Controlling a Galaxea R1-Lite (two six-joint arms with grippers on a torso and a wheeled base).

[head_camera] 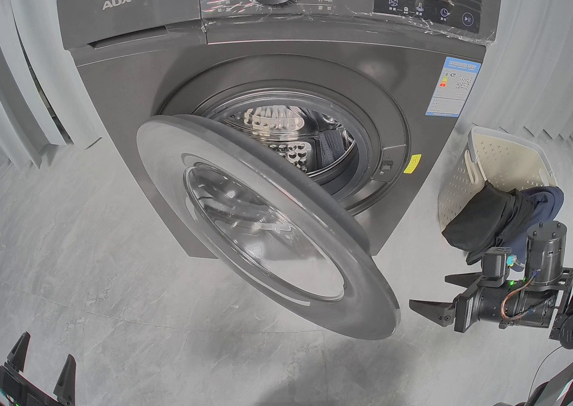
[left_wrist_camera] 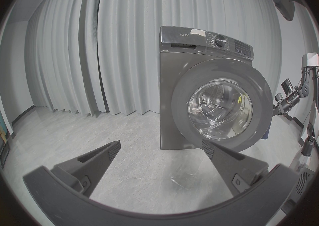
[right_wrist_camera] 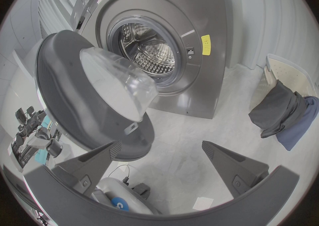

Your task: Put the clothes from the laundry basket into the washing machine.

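The grey washing machine [head_camera: 286, 67] stands ahead with its round door [head_camera: 262, 222] swung wide open toward me. Its steel drum [head_camera: 286, 132] is empty. A cream laundry basket [head_camera: 507, 162] leans by the machine's right side, with a black garment [head_camera: 483, 219] and a blue one [head_camera: 546, 201] spilling over its rim. My right gripper [head_camera: 444, 294] hangs open and empty just below the basket, fingers pointing left toward the door. My left gripper [head_camera: 42, 365] is open and empty, low at the bottom left, well away from the machine.
Pale curtains [left_wrist_camera: 99, 54] run along the wall behind and beside the machine. The open door [right_wrist_camera: 93, 97] juts out over the grey marbled floor [head_camera: 89, 282] between both arms. Bare floor lies to the machine's left.
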